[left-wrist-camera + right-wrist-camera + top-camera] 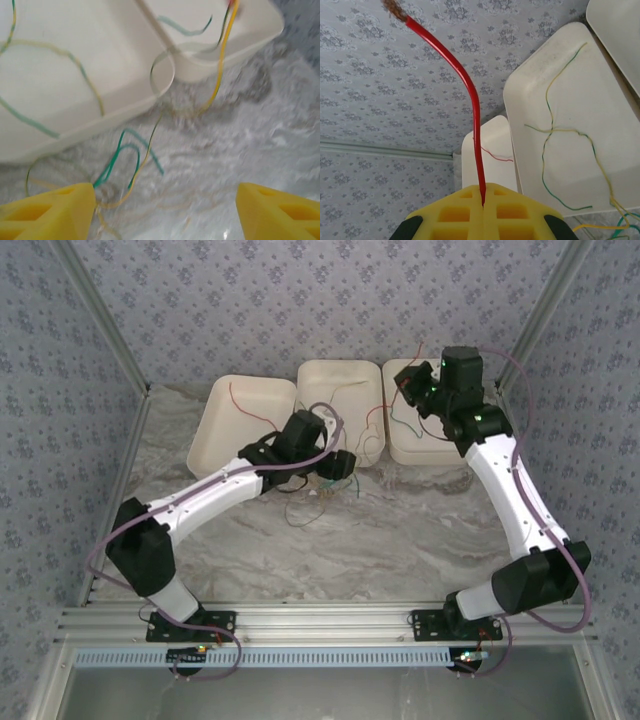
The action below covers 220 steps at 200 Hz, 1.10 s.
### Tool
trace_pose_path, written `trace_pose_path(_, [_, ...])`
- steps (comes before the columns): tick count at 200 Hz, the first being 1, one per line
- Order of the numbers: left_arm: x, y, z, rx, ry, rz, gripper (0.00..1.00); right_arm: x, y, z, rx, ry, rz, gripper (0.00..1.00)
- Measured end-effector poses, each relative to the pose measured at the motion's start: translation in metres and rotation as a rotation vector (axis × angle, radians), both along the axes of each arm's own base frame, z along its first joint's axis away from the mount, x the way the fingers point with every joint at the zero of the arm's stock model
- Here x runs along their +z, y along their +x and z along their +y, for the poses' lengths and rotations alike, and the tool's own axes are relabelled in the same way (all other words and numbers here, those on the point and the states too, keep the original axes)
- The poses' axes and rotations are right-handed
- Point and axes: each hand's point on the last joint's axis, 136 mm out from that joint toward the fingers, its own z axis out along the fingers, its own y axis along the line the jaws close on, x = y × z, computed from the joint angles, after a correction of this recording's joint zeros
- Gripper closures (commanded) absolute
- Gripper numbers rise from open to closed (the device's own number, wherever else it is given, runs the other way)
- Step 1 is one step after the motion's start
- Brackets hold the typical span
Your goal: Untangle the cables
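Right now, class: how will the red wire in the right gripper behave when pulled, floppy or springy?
The red wire rises from the shut right gripper in a self-supporting curve, so it is probably springy, not limp. It is thin, so likely light. Its glossy sheath might slip if tugged.

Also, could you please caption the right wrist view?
Right gripper shut on a red wire, with yellow-green wires in the white tray beyond.

No text, label, brand, number or sign legible from where I stand.
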Motion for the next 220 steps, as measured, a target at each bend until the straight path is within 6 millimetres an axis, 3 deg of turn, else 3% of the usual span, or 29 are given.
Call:
trace_pose_path(33, [0.008, 0.023, -0.026, -0.023, -0.03, -0.045, 0.26, -0.008, -0.009, 0.006, 0.01, 0.012, 0.033, 1.0])
trace_pose_path(49, [0.001, 0.031, -0.039, -0.039, -0.027, -0.048, 0.34, -0.01, -0.013, 0.007, 0.011, 0.016, 0.044, 1.0])
trace_pose_path(61, [-0.005, 0.033, -0.046, -0.057, -0.017, -0.045, 0.52, -0.011, -0.015, 0.006, 0.009, 0.021, 0.049, 1.0])
trace_pose_path(79, [-0.013, 0.035, -0.054, -0.084, -0.011, -0.033, 0.93, -0.011, -0.017, 0.005, 0.006, 0.024, 0.053, 1.0])
trace_pose_path(85, [-0.015, 0.035, -0.056, -0.094, -0.01, -0.029, 1.0, -0.01, -0.018, 0.005, 0.005, 0.023, 0.052, 1.0])
trace_pose_path(127, [-0.019, 0.02, -0.062, -0.165, -0.007, -0.003, 1.0, -0.008, -0.017, -0.006, -0.032, 0.016, 0.047, 1.0])
trace_pose_path(155, [-0.018, -0.015, -0.061, -0.244, 0.021, 0.006, 1.0, -0.006, -0.008, -0.028, -0.085, 0.012, 0.043, 1.0])
trace_pose_path(188, [-0.011, -0.062, -0.052, -0.317, 0.035, 0.009, 1.0, 0.02, 0.011, -0.062, -0.16, 0.003, -0.01, 1.0])
trace_pose_path(220, [-0.009, -0.073, -0.032, -0.302, 0.048, 0.009, 1.0, 0.047, 0.018, -0.104, -0.251, 0.0, -0.073, 1.0])
